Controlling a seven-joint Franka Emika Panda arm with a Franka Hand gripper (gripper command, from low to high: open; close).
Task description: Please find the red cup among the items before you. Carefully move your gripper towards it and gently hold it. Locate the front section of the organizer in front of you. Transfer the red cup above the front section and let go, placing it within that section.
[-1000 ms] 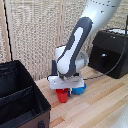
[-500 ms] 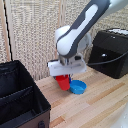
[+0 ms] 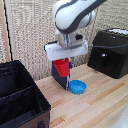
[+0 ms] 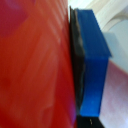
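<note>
We see end effector (image 3: 63, 70) clamped on red cup (image 3: 62, 67), lifted clear of counter (image 3: 100, 100) for carry. Blue bowl (image 3: 77, 87) at its 5 o'clock. Organizer (image 3: 20, 100) at 8 o'clock; front section (image 3: 22, 111) awaits drop.

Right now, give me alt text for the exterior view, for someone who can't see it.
A white robot arm's hand holds the red cup lifted above a light wooden table, beside a blue bowl. The black fabric organizer sits at the exterior view's left, its front section empty, and a black hard-cased machine at the right.
</note>
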